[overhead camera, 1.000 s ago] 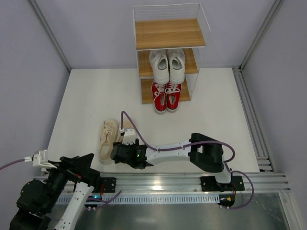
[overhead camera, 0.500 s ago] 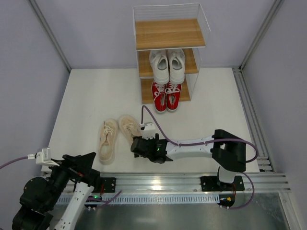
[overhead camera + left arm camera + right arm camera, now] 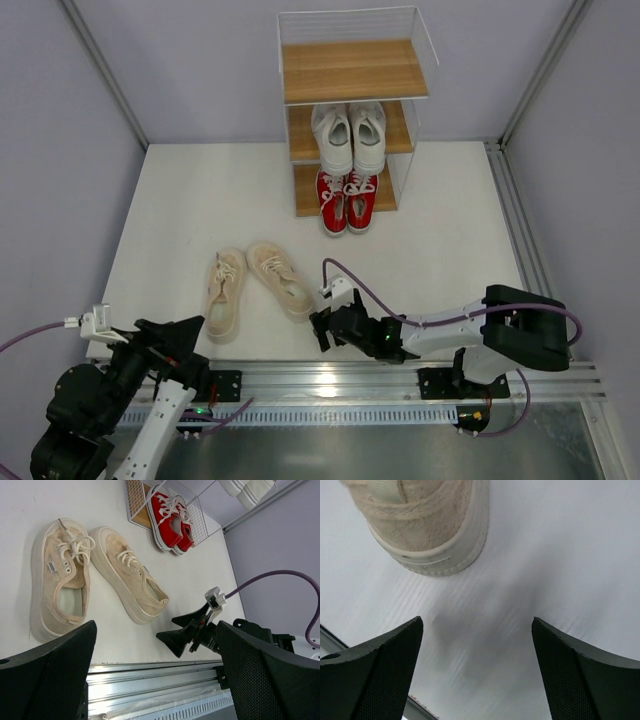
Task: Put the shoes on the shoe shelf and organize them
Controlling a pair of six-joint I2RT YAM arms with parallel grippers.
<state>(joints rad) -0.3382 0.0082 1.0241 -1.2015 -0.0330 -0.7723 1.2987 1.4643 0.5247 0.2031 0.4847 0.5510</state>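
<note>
Shelving of sneakers, final pair outstanding. On the shelf [image 3: 355, 70], the white pair [image 3: 333, 138] fills the middle board and the red pair [image 3: 335, 203] the bottom board; its top board holds nothing. The beige pair [image 3: 224, 293] lies on the table [image 3: 450, 220] well in front of the shelf, toward its left. The right gripper [image 3: 325, 325], released and empty, hovers just past the heel of the angled beige shoe [image 3: 282, 282], on the side away from the shelf. The left gripper [image 3: 155, 645] is spread open, empty, farther from the shelf. Best practice, probably: pinch the heel collar, lift level, and set the shoe to one side of the shelf's top board, leaving room for its mate. A side tag [image 3: 51, 567] is illegible, and no brand can be read.
</note>
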